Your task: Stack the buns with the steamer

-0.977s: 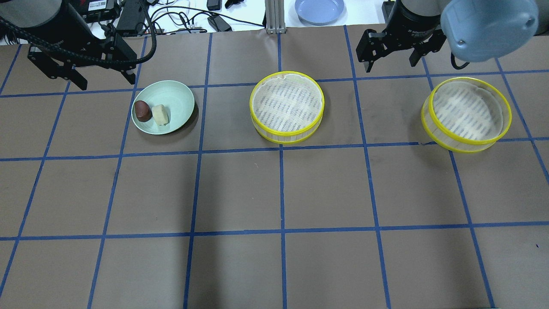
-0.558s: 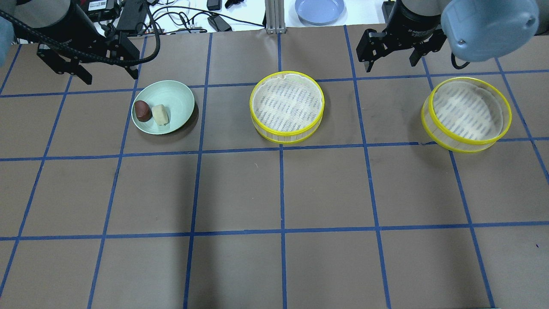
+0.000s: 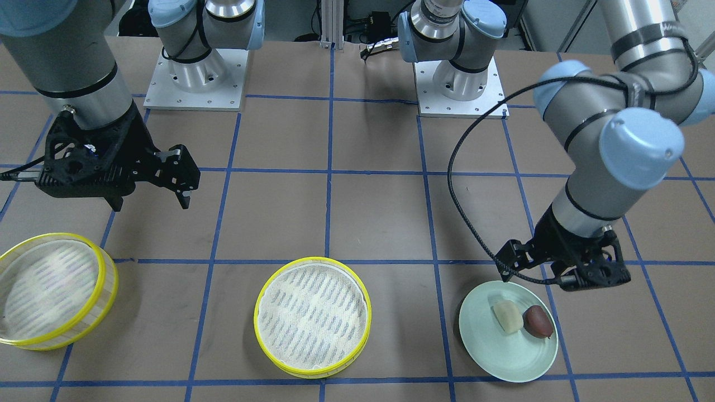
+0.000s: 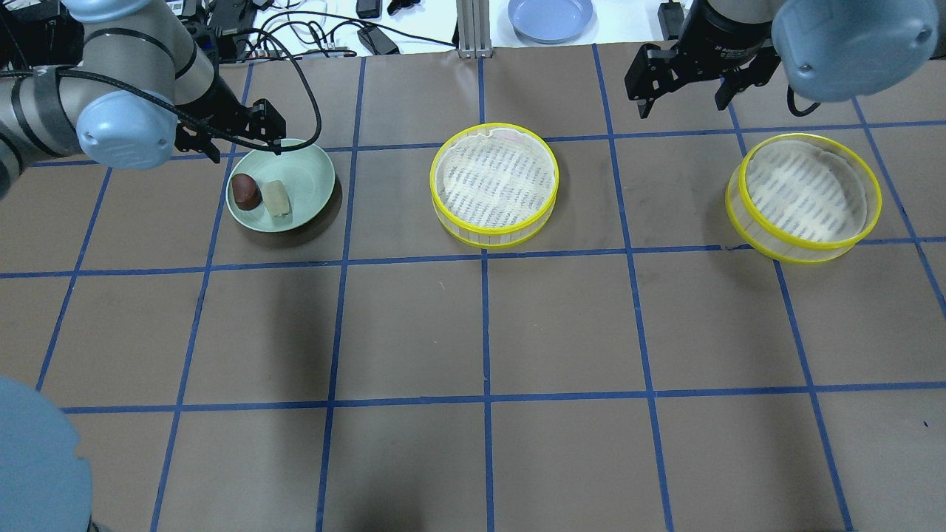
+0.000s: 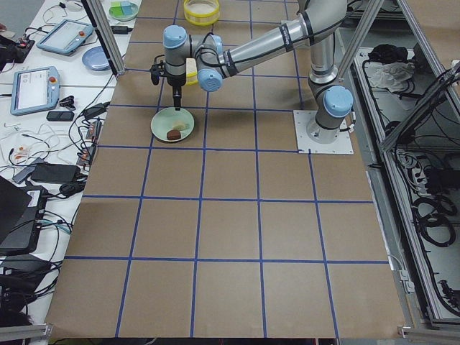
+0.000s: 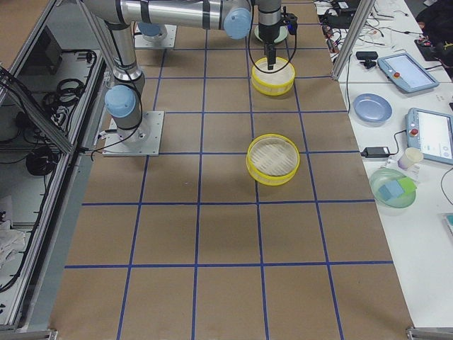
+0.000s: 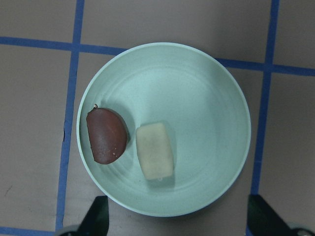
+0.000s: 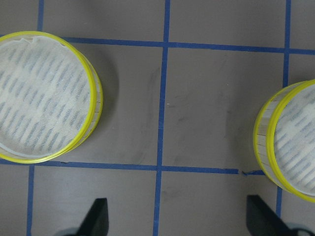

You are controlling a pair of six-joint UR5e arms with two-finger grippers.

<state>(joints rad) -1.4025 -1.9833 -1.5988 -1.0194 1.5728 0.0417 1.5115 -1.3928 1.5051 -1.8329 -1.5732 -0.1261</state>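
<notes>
Sitting apart on the table (image 4: 562,325), the two steamer trays (image 4: 494,181) (image 4: 805,192) are empty, with the right gripper (image 4: 684,103) wide open above the gap between them. The left gripper (image 4: 246,150), wide open over the green plate (image 4: 304,176), should drop straight around the brown bun (image 4: 245,191), miss the cream bun (image 4: 276,198) beside it, and pinch softly. A second ago it was off to the plate's side.
</notes>
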